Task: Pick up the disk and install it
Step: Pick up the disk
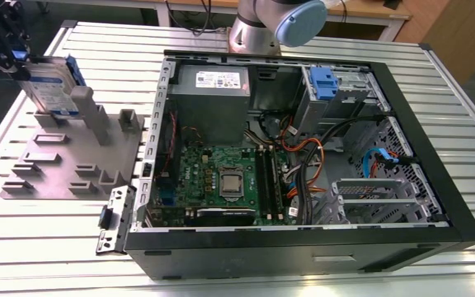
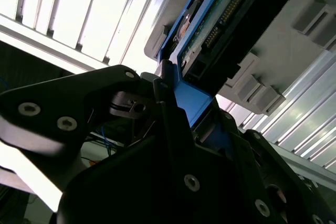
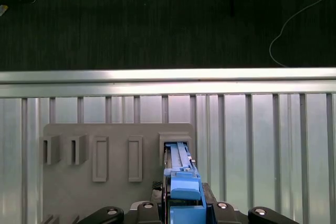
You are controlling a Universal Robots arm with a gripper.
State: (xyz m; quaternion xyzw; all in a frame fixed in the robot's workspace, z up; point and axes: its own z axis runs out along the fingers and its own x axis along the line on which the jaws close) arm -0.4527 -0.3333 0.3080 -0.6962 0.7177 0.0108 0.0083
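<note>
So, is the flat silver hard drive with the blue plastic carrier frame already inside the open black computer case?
No, the disk stands upright in the grey slotted fixture outside the case.

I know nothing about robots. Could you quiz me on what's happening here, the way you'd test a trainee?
1. True or false: the disk already sits inside the computer case.
2. How does the disk stand? A) flat on the green circuit board; B) upright in a slot of the grey holder; C) lying on the floor.
3. Fill in: the gripper has the disk's ___ plastic frame between its jaws.

Key: 1 false; 2 B; 3 blue.
</note>
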